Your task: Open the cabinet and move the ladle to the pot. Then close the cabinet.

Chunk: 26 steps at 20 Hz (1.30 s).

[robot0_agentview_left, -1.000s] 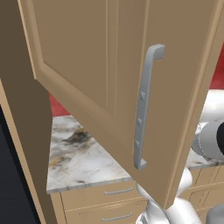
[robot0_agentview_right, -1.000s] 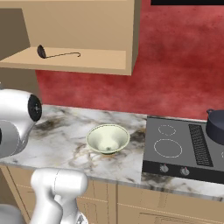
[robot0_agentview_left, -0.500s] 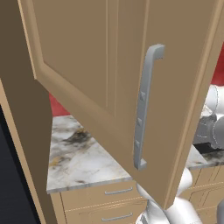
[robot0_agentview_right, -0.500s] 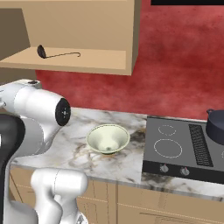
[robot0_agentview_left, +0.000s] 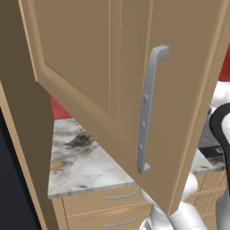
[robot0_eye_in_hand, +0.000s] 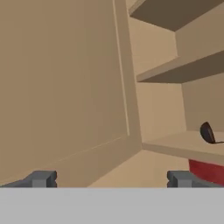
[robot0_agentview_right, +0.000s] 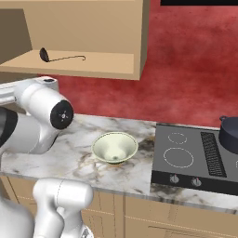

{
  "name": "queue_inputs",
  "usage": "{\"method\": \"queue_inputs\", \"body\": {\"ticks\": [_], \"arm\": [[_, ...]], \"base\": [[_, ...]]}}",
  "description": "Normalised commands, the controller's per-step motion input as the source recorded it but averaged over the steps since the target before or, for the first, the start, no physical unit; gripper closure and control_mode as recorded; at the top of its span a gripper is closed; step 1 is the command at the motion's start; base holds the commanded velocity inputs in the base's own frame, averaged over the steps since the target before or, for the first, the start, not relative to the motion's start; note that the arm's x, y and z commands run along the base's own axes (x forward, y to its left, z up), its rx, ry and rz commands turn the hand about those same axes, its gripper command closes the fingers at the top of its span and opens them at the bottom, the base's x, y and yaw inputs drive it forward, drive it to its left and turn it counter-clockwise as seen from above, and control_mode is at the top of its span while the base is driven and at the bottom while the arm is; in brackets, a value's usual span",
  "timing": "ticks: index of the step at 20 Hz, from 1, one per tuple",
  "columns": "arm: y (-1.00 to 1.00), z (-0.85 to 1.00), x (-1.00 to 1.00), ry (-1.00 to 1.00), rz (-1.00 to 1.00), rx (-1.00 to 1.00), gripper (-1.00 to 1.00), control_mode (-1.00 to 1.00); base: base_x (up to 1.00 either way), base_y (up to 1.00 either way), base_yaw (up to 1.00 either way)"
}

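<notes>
The cabinet [robot0_agentview_left: 112,81] door hangs open. The gripper [robot0_eye_in_hand: 111,179] points into it, fingers spread wide, holding nothing. The ladle [robot0_agentview_right: 60,57] lies on the bottom shelf, at three o'clock in the hand view. The pot [robot0_agentview_right: 230,132] sits on the stove at right.

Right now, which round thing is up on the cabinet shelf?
The small dark ladle with its round scoop; the pale green bowl sits on the marble counter and the dark pot on the stove.

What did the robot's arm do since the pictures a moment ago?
The arm swung to the right. Its fingers stayed wide apart, holding nothing. The ladle, bowl, pot and cabinet door stayed put.
</notes>
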Motion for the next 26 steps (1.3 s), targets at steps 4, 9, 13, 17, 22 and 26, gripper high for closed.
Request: {"method": "queue_inputs", "body": {"ticks": [4, 9, 13, 17, 22, 26], "arm": [[0.0, 0.0, 0.47, -0.01, -0.19, 0.0, -1.0, -1.0], [0.11, 0.0, 0.46, 0.0, -0.18, 0.0, -1.0, -1.0], [0.16, 0.0, 0.47, 0.0, -0.16, 0.0, -1.0, -1.0], [0.13, 0.0, 0.47, 0.02, -0.14, 0.0, -1.0, -1.0], [0.07, 0.0, 0.5, 0.06, -0.12, 0.0, -1.0, -1.0], [0.01, 0.0, 0.59, 0.17, -0.11, -0.02, -1.0, -1.0]], "base": [[0.0, 0.0, 0.0], [0.0, 0.0, 0.0], [0.0, 0.0, 0.0], [0.0, 0.0, 0.0], [0.0, 0.0, 0.0], [0.0, 0.0, 0.0]]}}
